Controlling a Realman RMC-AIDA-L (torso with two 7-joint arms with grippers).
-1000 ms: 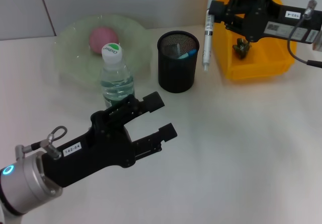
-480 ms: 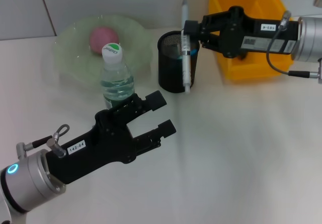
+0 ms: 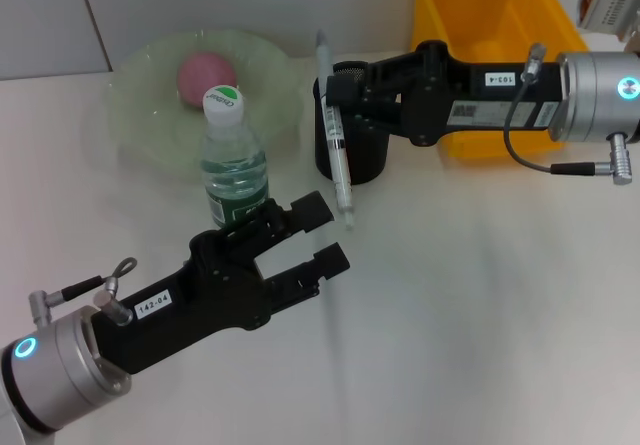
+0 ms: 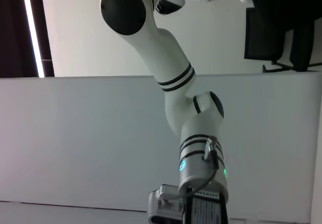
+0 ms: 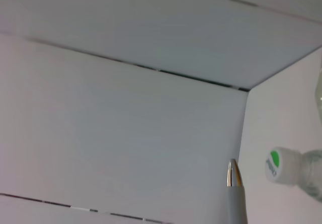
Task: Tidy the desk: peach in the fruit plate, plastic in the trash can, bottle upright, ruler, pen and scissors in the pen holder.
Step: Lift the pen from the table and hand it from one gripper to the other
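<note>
White pen (image 3: 334, 135) is roughly level at upper centre of the head view, pinched by the right gripper (image 3: 336, 100) left of the black pen holder (image 3: 360, 160), the left gripper (image 3: 312, 235) spread lower-left; right wrist view shows the pen tip (image 5: 233, 173) at bottom.

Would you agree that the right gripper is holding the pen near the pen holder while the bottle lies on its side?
Not quite: the head view shows the bottle standing upright. The right gripper does hold the pen beside the pen holder.
</note>
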